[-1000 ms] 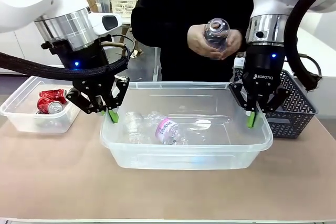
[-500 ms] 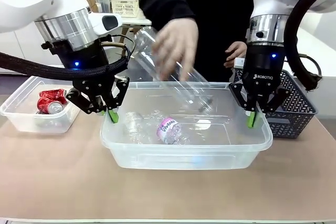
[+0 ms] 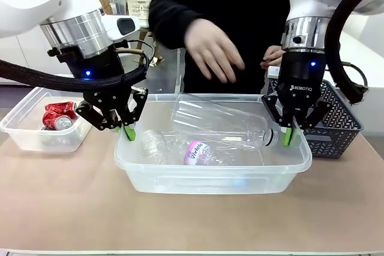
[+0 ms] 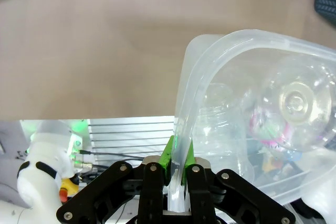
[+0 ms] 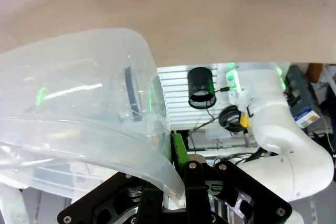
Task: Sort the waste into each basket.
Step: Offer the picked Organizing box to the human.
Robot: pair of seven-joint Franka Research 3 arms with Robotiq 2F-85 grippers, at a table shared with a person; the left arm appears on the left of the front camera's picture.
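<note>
I see my left gripper [image 3: 129, 131] and right gripper [image 3: 288, 135] clamped on opposite rims of the large clear plastic rectangular tub [image 3: 210, 175], with clear thin plastic bottles [image 3: 222, 125] lying inside it.

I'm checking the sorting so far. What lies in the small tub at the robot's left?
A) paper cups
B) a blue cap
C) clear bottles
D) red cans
D: red cans with silver ends lie in the small tub; the clear bottles sit in the large tub.
</note>
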